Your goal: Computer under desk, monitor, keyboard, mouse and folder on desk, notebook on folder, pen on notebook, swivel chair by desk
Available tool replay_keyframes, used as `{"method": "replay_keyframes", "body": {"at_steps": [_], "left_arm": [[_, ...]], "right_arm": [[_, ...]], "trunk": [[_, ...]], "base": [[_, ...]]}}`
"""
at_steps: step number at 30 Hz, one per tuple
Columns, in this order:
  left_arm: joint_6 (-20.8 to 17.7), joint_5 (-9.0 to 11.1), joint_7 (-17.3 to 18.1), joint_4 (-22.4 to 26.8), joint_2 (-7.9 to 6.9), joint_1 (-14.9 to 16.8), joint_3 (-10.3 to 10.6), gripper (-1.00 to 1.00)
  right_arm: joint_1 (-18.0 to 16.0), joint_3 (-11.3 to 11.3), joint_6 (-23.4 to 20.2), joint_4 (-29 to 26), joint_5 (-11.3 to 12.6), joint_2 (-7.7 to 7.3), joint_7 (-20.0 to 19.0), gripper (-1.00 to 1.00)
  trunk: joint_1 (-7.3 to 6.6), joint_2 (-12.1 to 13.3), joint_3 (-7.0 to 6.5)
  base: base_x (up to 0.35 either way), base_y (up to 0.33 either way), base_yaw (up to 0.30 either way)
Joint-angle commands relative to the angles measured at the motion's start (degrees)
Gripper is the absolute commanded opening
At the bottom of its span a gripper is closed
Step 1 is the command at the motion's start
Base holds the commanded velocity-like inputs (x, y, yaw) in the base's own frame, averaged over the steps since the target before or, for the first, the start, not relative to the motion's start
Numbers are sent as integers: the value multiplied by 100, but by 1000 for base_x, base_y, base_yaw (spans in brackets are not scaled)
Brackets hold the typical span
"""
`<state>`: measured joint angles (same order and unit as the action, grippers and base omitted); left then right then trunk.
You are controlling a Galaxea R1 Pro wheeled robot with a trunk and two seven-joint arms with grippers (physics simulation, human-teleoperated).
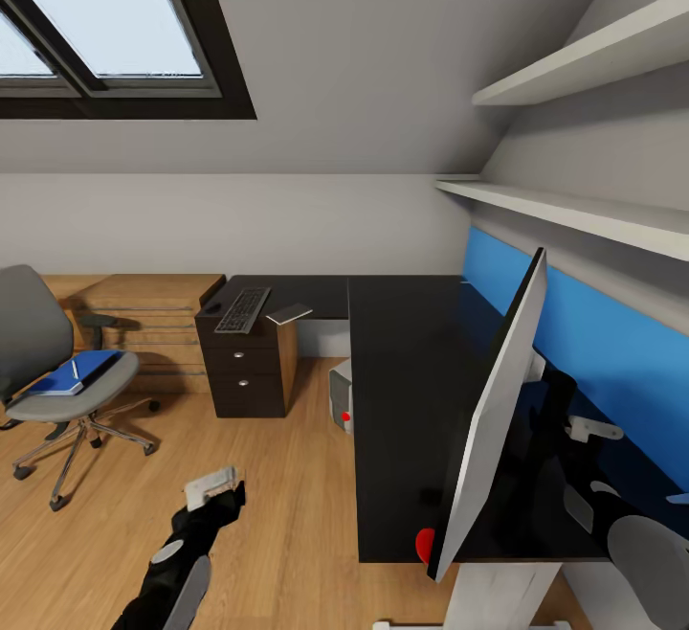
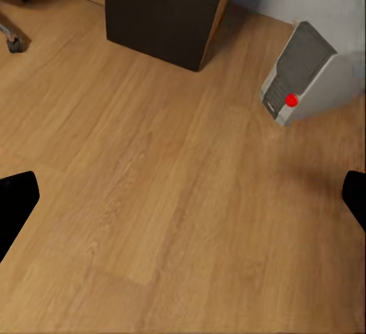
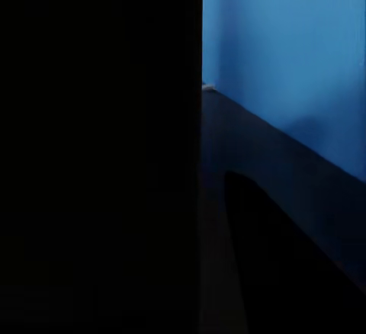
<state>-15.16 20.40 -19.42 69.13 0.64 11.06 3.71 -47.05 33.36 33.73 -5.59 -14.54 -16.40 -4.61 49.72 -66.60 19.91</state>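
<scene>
Monitor (image 1: 498, 410) on table (image 1: 402, 391); computer (image 1: 341, 401) under it; keyboard (image 1: 243, 309) far end; folder (image 1: 75, 371) on chair (image 1: 57, 371). Left fingers (image 2: 17, 204) spread, empty; right's state unclear.

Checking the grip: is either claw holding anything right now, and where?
Left claw is open and empty above the floor. The right claw's hold behind the monitor cannot be told.
</scene>
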Motion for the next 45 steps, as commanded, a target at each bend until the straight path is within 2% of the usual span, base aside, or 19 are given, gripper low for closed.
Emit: {"method": "replay_keyframes", "body": {"at_steps": [1,3,5,7,8,9,11,13,14,17,25,45], "left_arm": [[-168,58,-48,254,0,1,-11,100],[-545,99,-65,1089,4,1,-68,100],[-683,191,-98,1580,9,1,-82,100],[-770,360,-138,1881,14,-8,-69,100],[-792,416,-153,1939,39,-44,4,100],[-798,435,-159,1958,59,-72,74,100],[-812,479,-252,1994,105,-205,405,100],[-815,493,-361,1997,111,-254,502,100],[-812,504,-652,1971,116,-306,611,100],[-801,510,-897,1935,125,-330,689,100],[-799,510,-1018,1831,129,-341,742,100],[-794,516,-1037,1814,144,-342,745,100]], "right_arm": [[-6,-166,14,-3,65,-4,-35,-100],[-6,-168,11,-3,65,-4,-33,-100],[-6,-170,4,-3,65,0,-31,-100],[-6,-171,-5,1,63,3,-27,-100],[-6,-171,-9,2,64,4,-25,-100],[-6,-171,-10,3,64,4,-26,-100],[-6,-171,-13,4,65,4,-25,-100],[-6,-172,-14,3,65,5,-24,-100],[-6,-172,-15,-1,65,5,-28,-100],[-6,-172,-15,-3,65,5,-26,-100],[-6,-171,-23,-3,65,-3,-23,-100],[-6,-169,-24,-26,65,-4,-6,-100]], "trunk": [[1,-4,8],[1,-4,8],[1,-4,8],[1,-4,8],[1,-4,8],[1,-4,8],[1,-4,8],[1,-4,8],[1,-4,8],[1,-4,8],[1,-4,8],[-43,76,-28]], "base": [[0,0,0],[0,0,0],[0,0,0],[0,0,0],[0,0,0],[0,0,0],[0,0,0],[0,0,0],[50,0,0],[140,0,0],[217,0,0],[10,0,0]]}}
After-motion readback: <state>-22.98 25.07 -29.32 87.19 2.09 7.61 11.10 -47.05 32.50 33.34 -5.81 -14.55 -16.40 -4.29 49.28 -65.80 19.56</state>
